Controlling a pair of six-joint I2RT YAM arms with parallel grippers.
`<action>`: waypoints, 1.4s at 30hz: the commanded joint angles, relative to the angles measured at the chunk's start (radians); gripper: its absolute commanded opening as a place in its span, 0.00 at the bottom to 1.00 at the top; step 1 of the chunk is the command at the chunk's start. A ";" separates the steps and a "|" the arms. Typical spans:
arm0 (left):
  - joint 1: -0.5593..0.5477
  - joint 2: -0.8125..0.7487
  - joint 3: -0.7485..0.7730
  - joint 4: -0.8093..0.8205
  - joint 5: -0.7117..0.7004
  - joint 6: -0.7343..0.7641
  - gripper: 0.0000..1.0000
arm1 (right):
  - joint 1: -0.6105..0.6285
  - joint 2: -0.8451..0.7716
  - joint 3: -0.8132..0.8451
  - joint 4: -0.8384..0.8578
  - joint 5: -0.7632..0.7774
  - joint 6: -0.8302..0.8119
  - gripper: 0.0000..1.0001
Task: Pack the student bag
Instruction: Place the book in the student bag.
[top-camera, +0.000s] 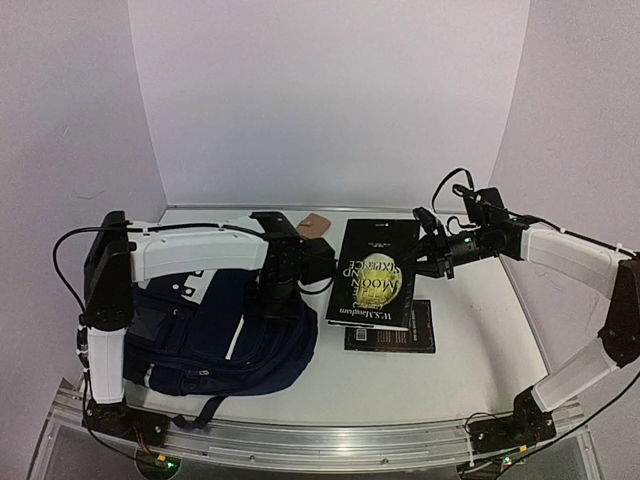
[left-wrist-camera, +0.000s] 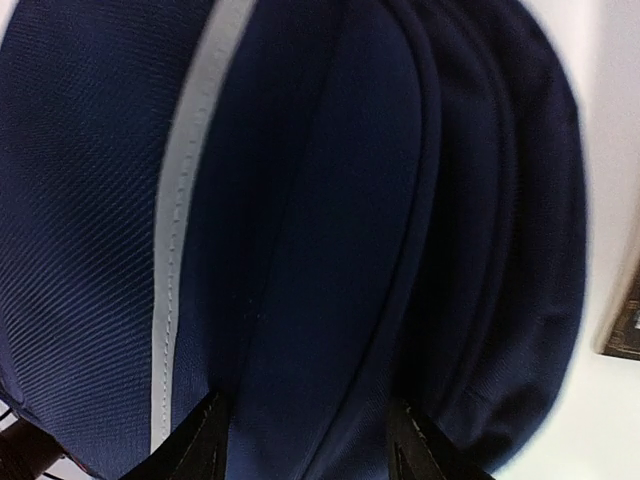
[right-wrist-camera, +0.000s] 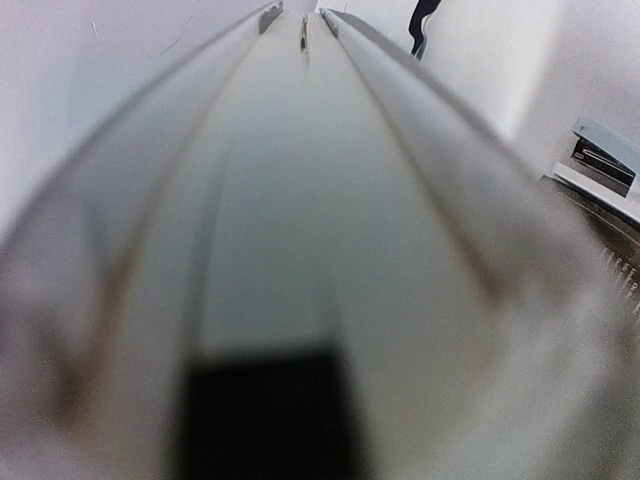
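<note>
The student bag is a navy-blue backpack lying on the table at the left, with black straps toward the front edge. It fills the left wrist view, where its pale stripe runs top to bottom. My left gripper hovers right over the bag's right part, jaws apart, with bag fabric between the fingertips. My right gripper is shut on the right edge of a dark book with a yellow-green cover picture. The book's page edges fill the right wrist view, blurred and very close.
A second black book lies flat under the held book's near end. A small tan object sits near the back wall. A grey stapler-like thing shows at the right of the right wrist view. White walls enclose the table on three sides.
</note>
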 joint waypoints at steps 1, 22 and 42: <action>0.015 0.044 -0.011 -0.365 -0.004 0.017 0.50 | 0.003 -0.006 0.049 0.079 -0.093 -0.023 0.00; 0.143 0.058 0.569 -0.267 -0.026 0.460 0.00 | 0.042 0.074 0.088 0.272 -0.053 0.131 0.00; 0.216 -0.474 -0.044 0.389 0.160 0.423 0.00 | 0.242 0.235 0.141 0.532 0.165 0.319 0.00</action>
